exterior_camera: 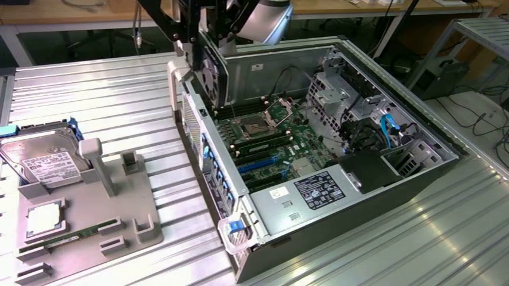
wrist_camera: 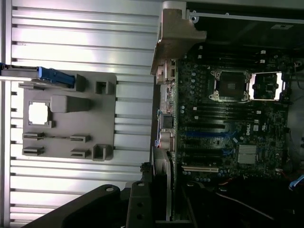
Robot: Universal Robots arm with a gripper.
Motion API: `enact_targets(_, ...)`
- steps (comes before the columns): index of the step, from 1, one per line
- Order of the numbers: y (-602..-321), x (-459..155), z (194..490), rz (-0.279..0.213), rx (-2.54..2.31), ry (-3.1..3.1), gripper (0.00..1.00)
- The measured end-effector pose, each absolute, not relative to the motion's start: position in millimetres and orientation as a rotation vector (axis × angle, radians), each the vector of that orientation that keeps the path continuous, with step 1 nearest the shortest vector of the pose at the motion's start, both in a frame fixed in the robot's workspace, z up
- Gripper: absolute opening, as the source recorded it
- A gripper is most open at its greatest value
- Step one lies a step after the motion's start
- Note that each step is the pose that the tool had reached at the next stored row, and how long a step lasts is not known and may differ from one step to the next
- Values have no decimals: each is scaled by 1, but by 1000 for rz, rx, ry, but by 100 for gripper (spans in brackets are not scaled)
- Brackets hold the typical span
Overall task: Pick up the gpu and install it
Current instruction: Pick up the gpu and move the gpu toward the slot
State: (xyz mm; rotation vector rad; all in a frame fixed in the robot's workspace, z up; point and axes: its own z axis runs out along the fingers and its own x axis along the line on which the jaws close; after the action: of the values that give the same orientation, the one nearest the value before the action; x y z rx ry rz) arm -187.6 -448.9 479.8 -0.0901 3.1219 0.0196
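The gripper (exterior_camera: 205, 40) is shut tight on the gpu (exterior_camera: 211, 77) and holds it upright in the air. In the exterior view, the gpu hangs at 11 o'clock over the open computer case (exterior_camera: 358, 208). The case lies on a shiny metal table (exterior_camera: 104, 89) with long ridges. At 9 o'clock from the case sits a grey tray (exterior_camera: 135, 208) with a hard drive (exterior_camera: 40, 161). Wooden desks (exterior_camera: 80, 12) stand at 12 o'clock. Cables (exterior_camera: 481, 119) lie on the floor at 3 o'clock.
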Motion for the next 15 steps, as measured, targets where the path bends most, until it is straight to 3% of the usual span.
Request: enact_targets(15,-449,-156,480,20,-92,3122,28)
